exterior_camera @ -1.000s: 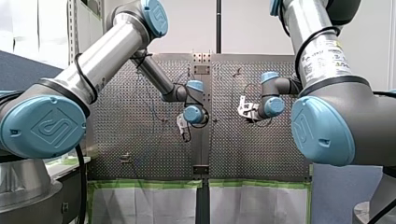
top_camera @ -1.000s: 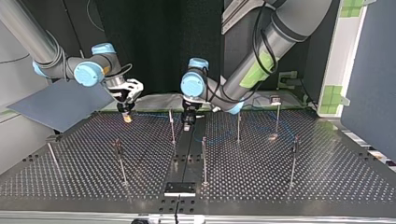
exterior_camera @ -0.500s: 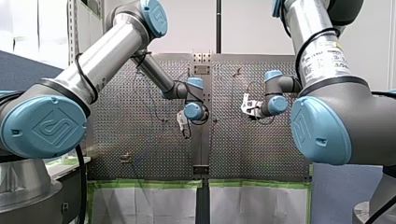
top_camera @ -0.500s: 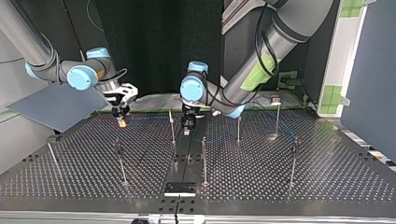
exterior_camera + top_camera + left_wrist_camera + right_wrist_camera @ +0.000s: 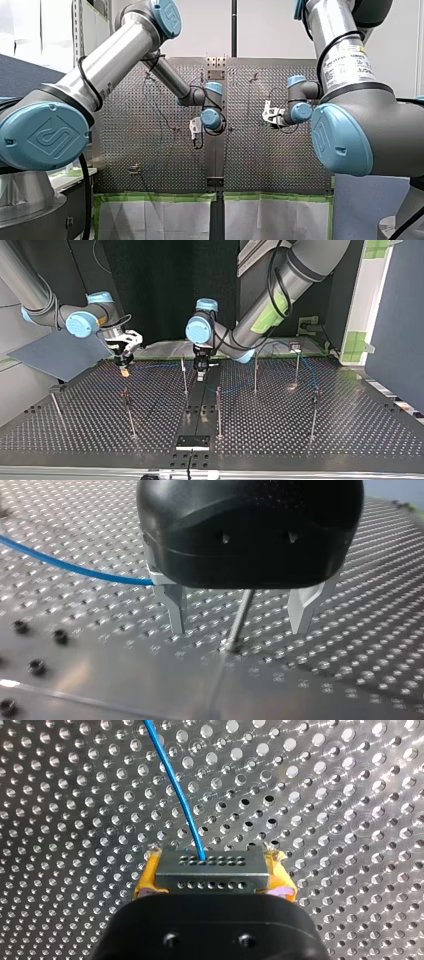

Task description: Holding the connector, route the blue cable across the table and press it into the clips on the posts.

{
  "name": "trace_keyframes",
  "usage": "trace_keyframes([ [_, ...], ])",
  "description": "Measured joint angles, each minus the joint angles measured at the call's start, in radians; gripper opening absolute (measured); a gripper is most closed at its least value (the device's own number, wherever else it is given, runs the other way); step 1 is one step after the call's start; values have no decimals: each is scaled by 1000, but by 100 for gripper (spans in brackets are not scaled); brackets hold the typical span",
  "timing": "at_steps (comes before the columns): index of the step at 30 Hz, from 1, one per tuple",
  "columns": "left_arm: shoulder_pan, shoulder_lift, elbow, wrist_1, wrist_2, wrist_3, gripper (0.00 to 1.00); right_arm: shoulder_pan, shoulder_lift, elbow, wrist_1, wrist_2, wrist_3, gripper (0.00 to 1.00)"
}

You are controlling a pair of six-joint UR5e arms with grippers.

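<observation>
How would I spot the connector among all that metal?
Over the perforated table, find my right gripper, at the top view's left. Between its yellow pads sits the connector: a small grey block with two rows of holes, the only thing the blue cable runs out of.

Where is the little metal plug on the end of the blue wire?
The connector is clamped between the yellow pads of my right gripper, which hangs over the perforated table at the top view's left, toward its far edge.
</observation>
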Motion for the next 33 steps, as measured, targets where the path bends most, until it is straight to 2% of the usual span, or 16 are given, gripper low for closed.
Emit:
trace_keyframes([
  [3, -19, 5, -1, -23, -23, 10, 100, -1, 0, 1, 2, -2, -2, 0],
  [10, -82, 24, -1, -89, -89, -29, 100, -1, 2, 4, 6, -4, -14, 0],
  [23, -198, 28, -1, -201, -204, -56, 100, -2, 5, 4, 12, -13, -36, 0],
  [29, -259, 26, 7, -179, -261, -86, 100, -6, 5, 4, 14, -23, -39, 0],
  [33, -293, 18, 26, -148, -257, -114, 100, -7, 5, 4, 18, -28, -43, 0],
])
